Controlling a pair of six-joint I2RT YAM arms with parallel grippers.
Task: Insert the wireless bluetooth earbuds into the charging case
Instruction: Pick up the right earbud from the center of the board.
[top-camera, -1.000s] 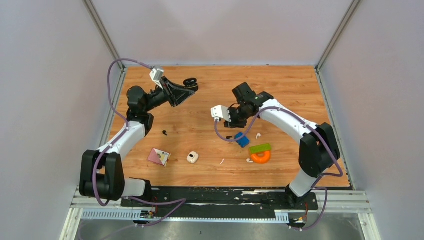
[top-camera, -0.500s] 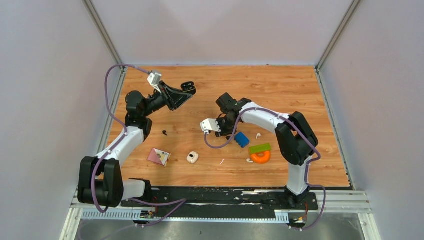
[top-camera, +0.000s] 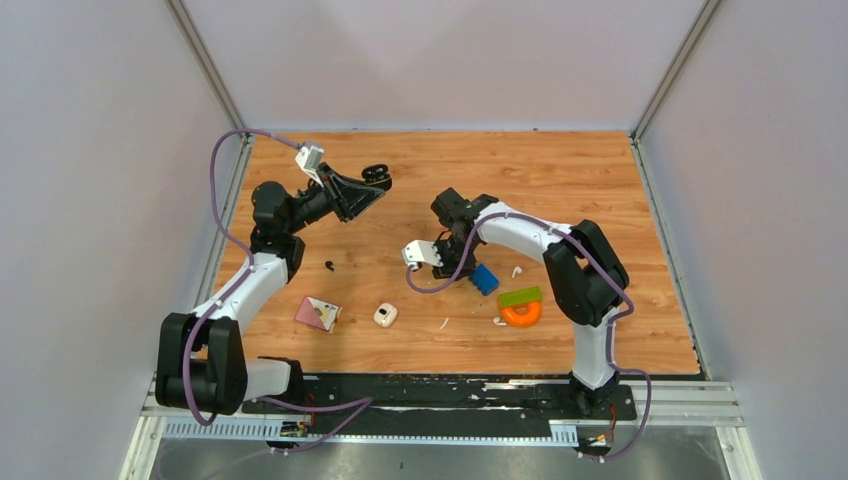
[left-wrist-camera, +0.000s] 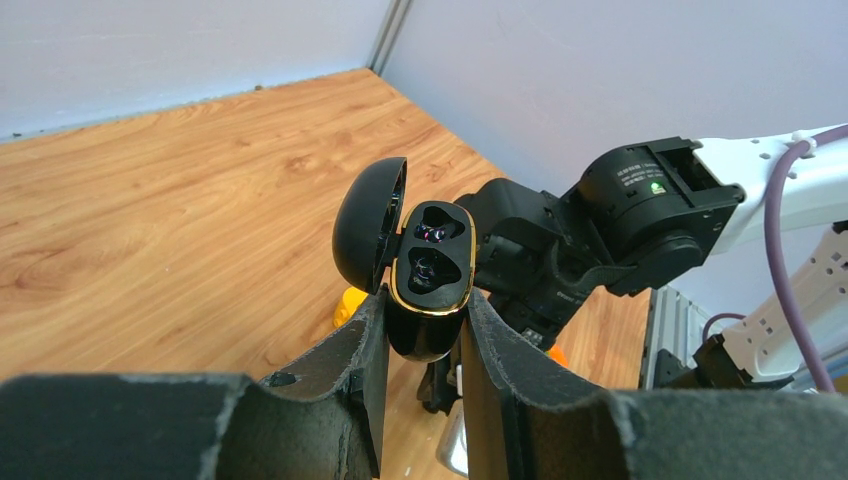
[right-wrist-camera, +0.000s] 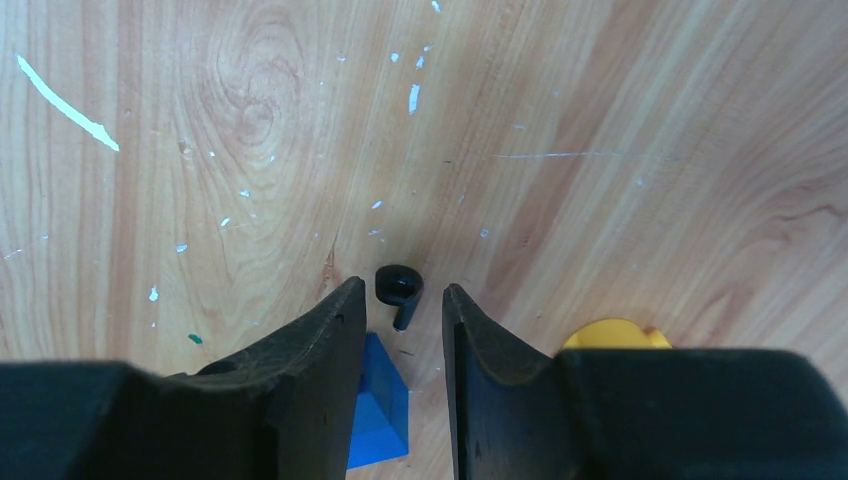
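**A:** What could go wrong here, biggest thing first?

**B:** Start with the left gripper (left-wrist-camera: 420, 335). It is clenched low on the black charging case (left-wrist-camera: 432, 270), which it holds above the table (top-camera: 560, 170) at about eleven o'clock from the table's middle. The lid is open and both sockets look empty. The shell is rounded, so I judge a firm push from an incoming earbud could twist it out of that grip.

**A:** And the right gripper?

**B:** The right gripper (right-wrist-camera: 402, 305) hangs just over the wood with its jaws parted, grasping nothing. The blue block (right-wrist-camera: 378, 415) lies close by one finger, at seven o'clock of the black earbud (right-wrist-camera: 397, 284), and could be nudged or pinched. A yellow piece (right-wrist-camera: 610, 335) sits at four o'clock, further off.

**A:** And the earbud itself?

**B:** It lies on the table between the fingertips. It is tiny and smooth. If one finger meets it first, it may skid or flip away.

**A:** Any writing?

**B:** There is a sticker (left-wrist-camera: 650, 180) with a green dot on the right arm, but the print is too small to read. No brand shows on the case.
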